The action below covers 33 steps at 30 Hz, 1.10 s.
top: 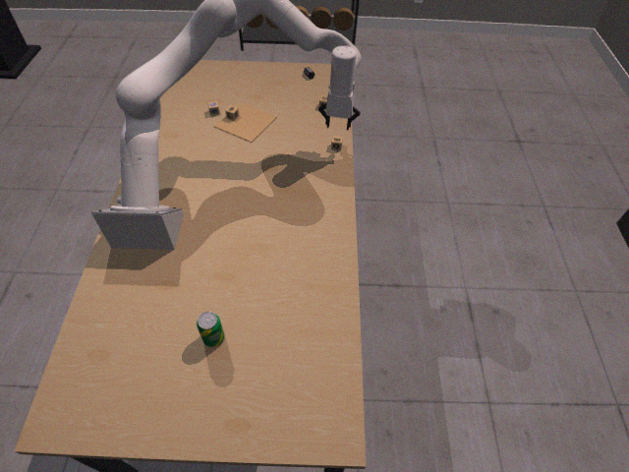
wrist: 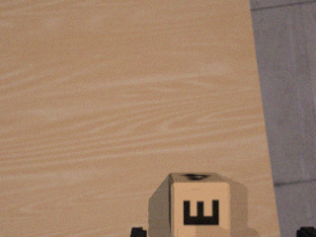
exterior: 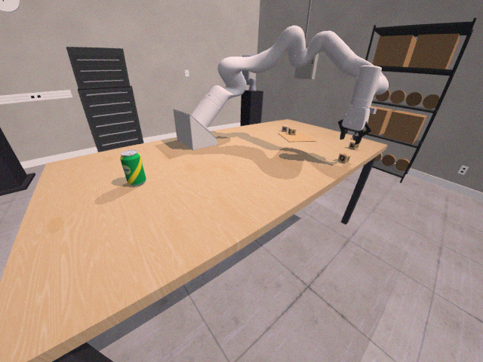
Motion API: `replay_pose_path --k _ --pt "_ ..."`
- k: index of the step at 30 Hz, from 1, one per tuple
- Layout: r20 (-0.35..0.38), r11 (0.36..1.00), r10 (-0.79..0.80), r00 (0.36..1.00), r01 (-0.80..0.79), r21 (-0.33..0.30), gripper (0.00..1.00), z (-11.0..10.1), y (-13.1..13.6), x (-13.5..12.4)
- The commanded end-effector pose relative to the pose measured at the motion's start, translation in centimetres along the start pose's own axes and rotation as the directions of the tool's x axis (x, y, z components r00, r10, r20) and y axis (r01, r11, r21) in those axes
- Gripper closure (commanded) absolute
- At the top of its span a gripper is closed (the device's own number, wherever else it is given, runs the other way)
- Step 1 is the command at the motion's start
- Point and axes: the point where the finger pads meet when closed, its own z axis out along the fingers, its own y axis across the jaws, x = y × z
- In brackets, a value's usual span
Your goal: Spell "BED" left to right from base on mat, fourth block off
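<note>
In the top view, the hand [top: 338, 125] [exterior: 349, 140] [wrist: 222, 232] is hovering above the worktop [top: 263, 305] [exterior: 187, 210] [wrist: 123, 84], fingers standing wide and holding nothing. The E block [top: 322, 101] [exterior: 353, 145] [wrist: 199, 209] is showing just in front of it; another block [top: 336, 144] [exterior: 343, 157] is resting nearby. Well off on the base side, the mat [top: 251, 124] [exterior: 300, 136] is bearing a block [top: 232, 112] [exterior: 292, 131] at its corner, and a blue-marked block [top: 213, 108] [exterior: 284, 129] is sitting off it.

In the exterior view, the hand is pointing down close above the E block; the can [top: 210, 328] [exterior: 133, 168] is standing well apart from it.

In the wrist view, the E is facing up between the fingertips' positions, its prongs pointing to the top.
</note>
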Motion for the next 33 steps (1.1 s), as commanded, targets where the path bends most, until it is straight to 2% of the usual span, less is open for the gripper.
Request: replay_pose_path --k 1,22,33 --pt "-0.001 1.000 -0.001 1.000 0.001 -0.002 0.16 -0.11 0.05 0.05" --pt "-0.001 1.000 -0.001 1.000 0.001 -0.002 0.16 -0.04 0.05 0.05" --pt "-0.001 1.000 -0.001 1.000 0.001 -0.002 0.16 0.72 0.06 0.06"
